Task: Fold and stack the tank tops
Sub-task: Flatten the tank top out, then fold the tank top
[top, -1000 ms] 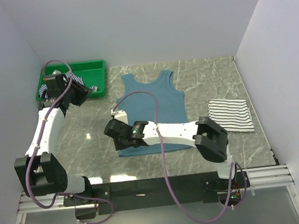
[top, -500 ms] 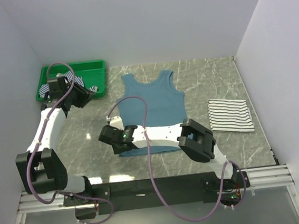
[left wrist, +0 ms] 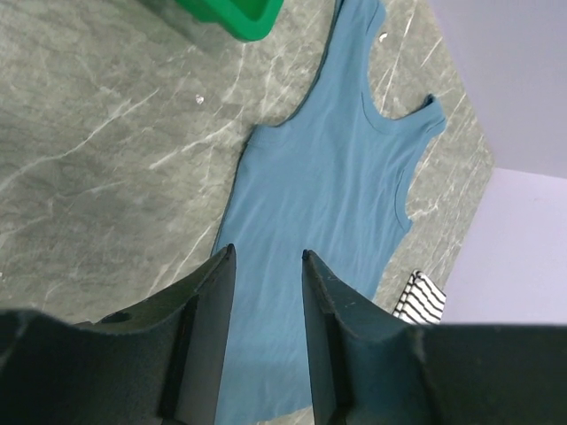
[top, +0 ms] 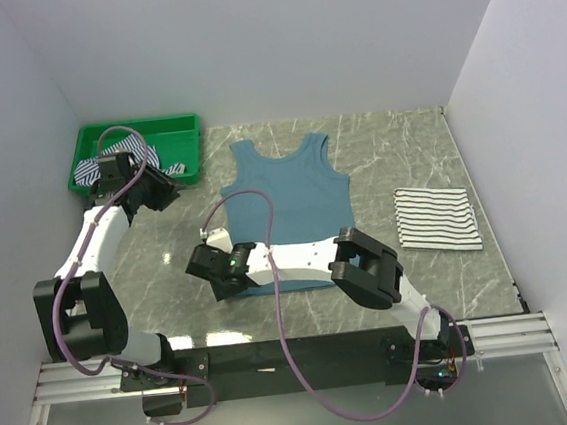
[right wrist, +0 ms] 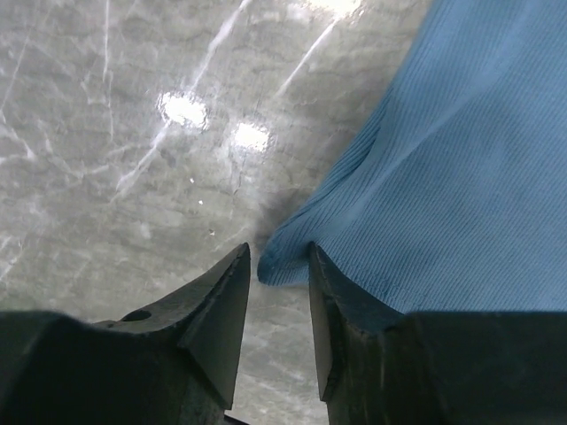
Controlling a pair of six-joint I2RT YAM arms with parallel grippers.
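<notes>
The teal-blue tank top [top: 288, 202] lies flat in the middle of the table, neck away from me. My right gripper [top: 219, 274] is low over its near left hem corner [right wrist: 285, 252]. It is open, a finger on each side of that corner [right wrist: 279, 255]. My left gripper [top: 166, 187] hangs open and empty beside the tray, looking down on the teal top [left wrist: 328, 195]; nothing lies between its fingers [left wrist: 268, 257]. The white tank top with black stripes [top: 437, 218] lies folded at the right. The blue-and-white striped one [top: 129, 149] is bunched in the tray.
A green plastic tray [top: 180, 127] stands at the back left, its corner [left wrist: 239, 13] showing in the left wrist view. White walls close in the left, back and right. The right arm [top: 308, 255] reaches across the teal top's lower part.
The right gripper has moved slightly nearer at the teal top's near left hem corner, and its jaws have widened a little. The left gripper has drawn slightly away from the tray.
</notes>
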